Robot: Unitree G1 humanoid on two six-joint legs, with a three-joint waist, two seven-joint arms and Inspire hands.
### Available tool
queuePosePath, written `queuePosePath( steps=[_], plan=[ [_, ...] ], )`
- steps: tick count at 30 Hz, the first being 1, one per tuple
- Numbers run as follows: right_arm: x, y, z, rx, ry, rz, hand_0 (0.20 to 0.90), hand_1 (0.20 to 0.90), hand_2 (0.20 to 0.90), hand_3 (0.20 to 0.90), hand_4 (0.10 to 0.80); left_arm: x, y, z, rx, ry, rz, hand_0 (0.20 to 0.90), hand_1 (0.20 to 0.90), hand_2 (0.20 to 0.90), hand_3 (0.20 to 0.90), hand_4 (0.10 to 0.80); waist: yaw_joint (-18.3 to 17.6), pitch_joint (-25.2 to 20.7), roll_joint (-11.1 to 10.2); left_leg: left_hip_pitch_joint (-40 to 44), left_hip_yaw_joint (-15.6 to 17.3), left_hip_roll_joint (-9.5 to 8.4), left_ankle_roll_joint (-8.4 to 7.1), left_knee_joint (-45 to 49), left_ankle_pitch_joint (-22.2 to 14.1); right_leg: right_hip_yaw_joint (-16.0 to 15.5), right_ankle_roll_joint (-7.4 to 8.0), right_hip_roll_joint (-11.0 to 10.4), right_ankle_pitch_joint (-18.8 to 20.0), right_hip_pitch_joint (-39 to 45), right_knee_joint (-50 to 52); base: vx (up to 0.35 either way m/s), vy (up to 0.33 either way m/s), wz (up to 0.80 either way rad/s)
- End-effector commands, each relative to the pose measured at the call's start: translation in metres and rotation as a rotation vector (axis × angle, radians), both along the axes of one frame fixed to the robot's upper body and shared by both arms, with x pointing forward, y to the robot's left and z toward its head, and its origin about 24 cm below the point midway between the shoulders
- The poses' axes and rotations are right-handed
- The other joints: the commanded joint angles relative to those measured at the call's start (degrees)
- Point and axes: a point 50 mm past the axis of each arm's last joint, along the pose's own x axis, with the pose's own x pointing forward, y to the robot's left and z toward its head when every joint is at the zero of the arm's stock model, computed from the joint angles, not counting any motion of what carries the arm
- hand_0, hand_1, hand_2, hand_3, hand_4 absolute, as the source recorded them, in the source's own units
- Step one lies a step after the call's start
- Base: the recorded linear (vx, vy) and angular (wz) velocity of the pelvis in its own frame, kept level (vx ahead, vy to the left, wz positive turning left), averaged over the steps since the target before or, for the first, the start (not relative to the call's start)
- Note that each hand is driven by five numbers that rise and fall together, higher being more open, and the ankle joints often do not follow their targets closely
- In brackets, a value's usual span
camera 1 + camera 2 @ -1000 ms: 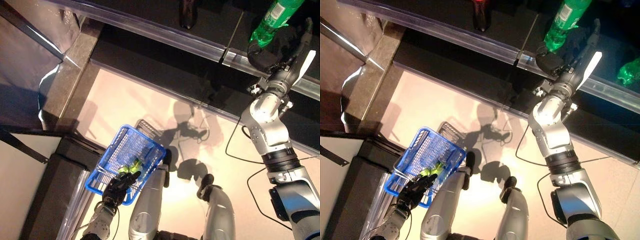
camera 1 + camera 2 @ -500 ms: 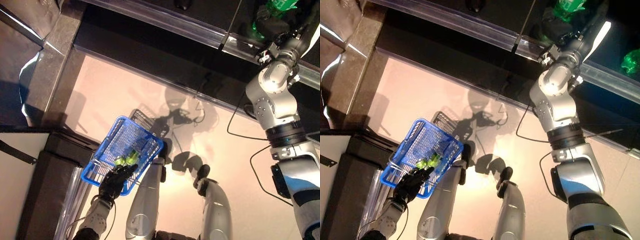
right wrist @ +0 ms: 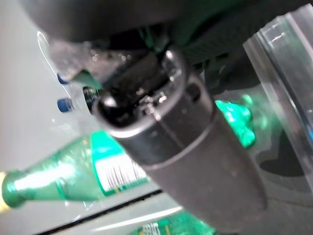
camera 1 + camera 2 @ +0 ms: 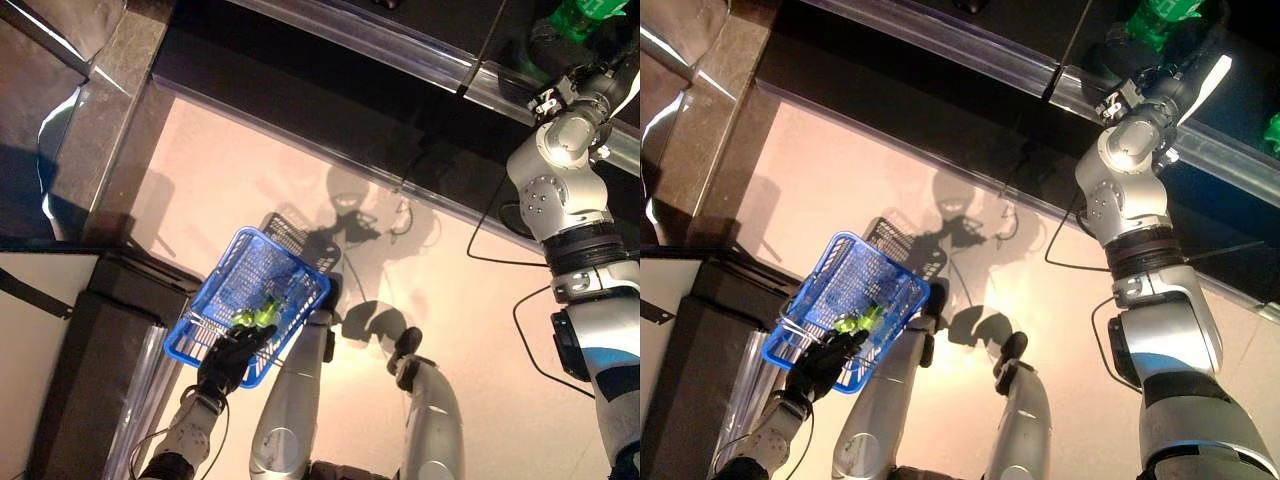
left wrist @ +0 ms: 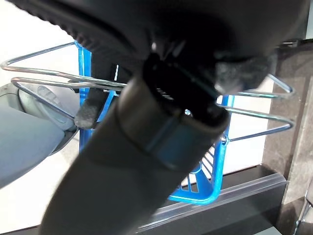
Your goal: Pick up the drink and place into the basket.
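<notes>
A green drink bottle [image 4: 580, 12] shows at the top right, over the dark shelf. My right hand [image 4: 548, 45] is open beside its lower part. In the right wrist view the same bottle [image 3: 73, 174], with a white label, lies just past the thumb [image 3: 186, 147]. At the lower left, the blue wire basket [image 4: 225, 290] hangs over the floor. My left hand [image 4: 228, 362] is shut on its metal handles [image 5: 39, 81]. Something green [image 4: 255, 317] lies inside the basket.
A dark shelf with a clear front rail [image 4: 400, 45] runs across the top. Another green bottle [image 4: 1272, 135] lies on it further right, and more bottles [image 3: 63, 104] stand behind. A dark counter [image 4: 100, 330] and a stone ledge [image 4: 100, 130] stand at the left.
The whole picture has shifted, so the camera moved. My right hand has moved, still open, beside the green bottle at the shelf, and my left hand has kept hold of the basket.
</notes>
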Motion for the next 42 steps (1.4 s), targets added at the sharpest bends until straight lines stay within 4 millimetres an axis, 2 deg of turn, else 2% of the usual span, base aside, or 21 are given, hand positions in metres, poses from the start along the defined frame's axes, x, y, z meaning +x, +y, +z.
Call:
queuePosePath(
  steps=[1, 5, 11, 17, 18, 19, 21, 33, 42],
  plan=[
    [-0.039, -0.014, 0.098, -0.128, -0.353, -0.041, 0.900, 0.900, 0.900, 0.900, 0.800, -0.021, -0.012, -0.005, -0.037, -0.025, -0.127, 0.300, 0.300, 0.300, 0.200, 0.100, 1.48, -1.31, 2.19, 0.41, -4.93, -1.57, -0.50, 4.57, -7.46, -1.36, -0.73, 0.03, 7.36, -2.46, -1.65, 0.000, 0.000, 0.00],
    [-0.040, -0.019, 0.107, -0.095, -0.378, -0.035, 0.900, 0.900, 0.900, 0.900, 0.800, -0.022, -0.010, -0.003, -0.041, -0.028, -0.131, 0.300, 0.300, 0.300, 0.200, 0.100, 1.89, -1.31, 2.67, -0.55, -5.20, -1.76, -0.45, 4.88, -7.46, -1.40, -0.63, -0.34, 7.49, -3.65, -1.00, 0.000, 0.000, 0.00],
    [-0.043, -0.020, 0.125, -0.140, -0.380, -0.053, 0.900, 0.900, 0.900, 0.900, 0.800, -0.026, -0.009, -0.004, -0.058, -0.030, -0.141, 0.300, 0.300, 0.300, 0.200, 0.100, 2.30, -1.31, 3.41, -1.61, -5.28, -2.18, -0.24, 5.10, -7.23, -1.36, -0.85, -0.61, 7.54, -5.20, -0.17, 0.005, 0.015, 0.00],
    [-0.046, -0.033, 0.129, -0.089, -0.387, -0.063, 0.900, 0.900, 0.900, 0.900, 0.800, -0.028, -0.007, -0.003, -0.061, -0.033, -0.149, 0.300, 0.300, 0.300, 0.200, 0.100, 2.44, -1.31, 3.80, -2.30, -5.24, -2.42, -0.24, 5.98, -7.52, -1.20, -1.04, -1.05, 7.41, -6.10, 1.01, 0.006, 0.012, 0.01],
    [-0.047, -0.037, 0.131, -0.075, -0.386, -0.069, 0.573, 0.573, 0.573, 0.518, 0.418, -0.028, -0.006, -0.002, -0.058, -0.036, -0.149, 0.300, 0.300, 0.300, 0.200, 0.100, 2.51, -1.31, 3.83, -2.56, -5.31, -2.46, -0.17, 6.21, -7.63, -1.20, -1.05, -1.16, 7.45, -6.46, 1.30, 0.000, 0.000, 0.00],
    [-0.047, -0.037, 0.131, -0.075, -0.387, -0.069, 0.573, 0.573, 0.573, 0.518, 0.418, -0.028, -0.006, -0.001, -0.058, -0.037, -0.149, 0.300, 0.300, 0.300, 0.200, 0.100, 2.51, -1.31, 3.84, -2.60, -5.30, -2.46, -0.17, 6.23, -7.63, -1.19, -1.05, -1.16, 7.45, -6.49, 1.32, 0.000, 0.000, 0.00],
    [-0.049, -0.040, 0.133, -0.068, -0.385, -0.076, 0.312, 0.312, 0.312, 0.214, 0.114, -0.028, -0.002, 0.000, -0.059, -0.040, -0.147, 0.300, 0.300, 0.300, 0.200, 0.100, 2.57, -1.31, 3.87, -2.77, -5.26, -2.39, -0.15, 6.46, -7.71, -1.23, -1.02, -1.26, 7.46, -6.72, 1.68, 0.000, 0.000, 0.00],
    [-0.052, -0.055, 0.135, -0.078, -0.343, -0.135, 0.300, 0.300, 0.300, 0.200, 0.100, -0.030, 0.001, 0.001, -0.076, -0.048, -0.160, 0.300, 0.300, 0.300, 0.200, 0.100, 3.04, -1.31, 4.55, -3.86, -5.30, -2.78, 0.17, 8.14, -8.09, -1.53, -1.42, -1.59, 6.33, -8.21, 4.95, 0.000, 0.000, 0.00],
    [-0.049, -0.049, 0.135, -0.127, -0.333, -0.116, 0.300, 0.300, 0.300, 0.200, 0.100, -0.031, 0.006, 0.002, -0.078, -0.064, -0.156, 0.300, 0.300, 0.300, 0.200, 0.100, 3.05, -1.31, 4.78, -2.90, -5.01, -2.68, 0.23, 7.88, -8.05, -1.90, -1.74, -1.31, 5.11, -7.81, 6.54, -0.023, -0.005, 0.00]
  ],
)
